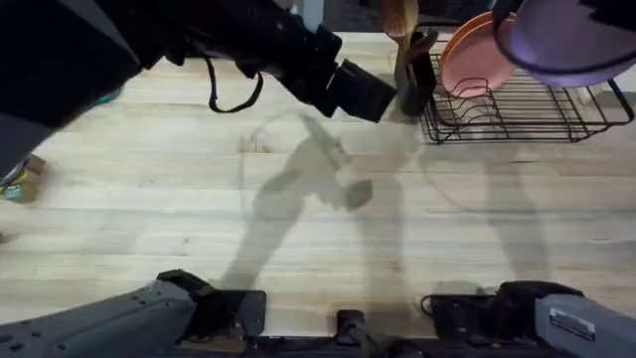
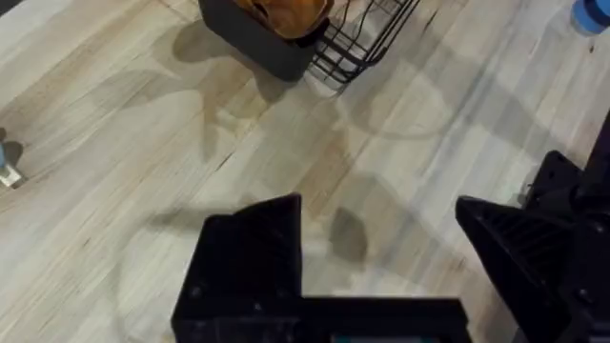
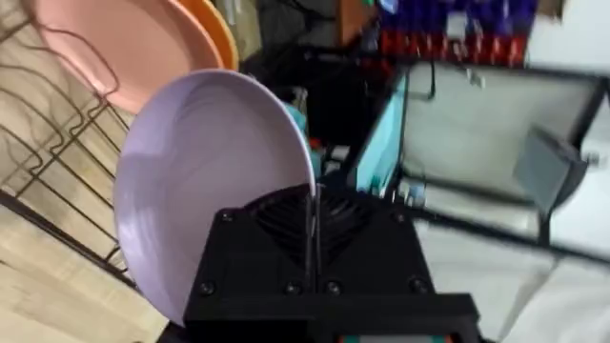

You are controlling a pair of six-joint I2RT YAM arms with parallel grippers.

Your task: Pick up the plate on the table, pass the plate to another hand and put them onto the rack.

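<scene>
The lavender plate (image 1: 576,40) hangs tilted above the right end of the black wire rack (image 1: 517,109), at the back right of the table (image 1: 298,219). In the right wrist view my right gripper (image 3: 313,214) is shut on the rim of the plate (image 3: 210,181), with the rack (image 3: 57,162) just beneath it. My left gripper (image 1: 363,94) is stretched across the back middle of the table, left of the rack. Its fingers (image 2: 248,257) stand wide open over bare wood, holding nothing.
Salmon-pink plates (image 1: 472,55) stand in the rack's left slots. A black holder with wooden utensils (image 1: 414,75) sits against the rack's left end, close to the left gripper. A small object (image 1: 20,179) lies at the table's left edge.
</scene>
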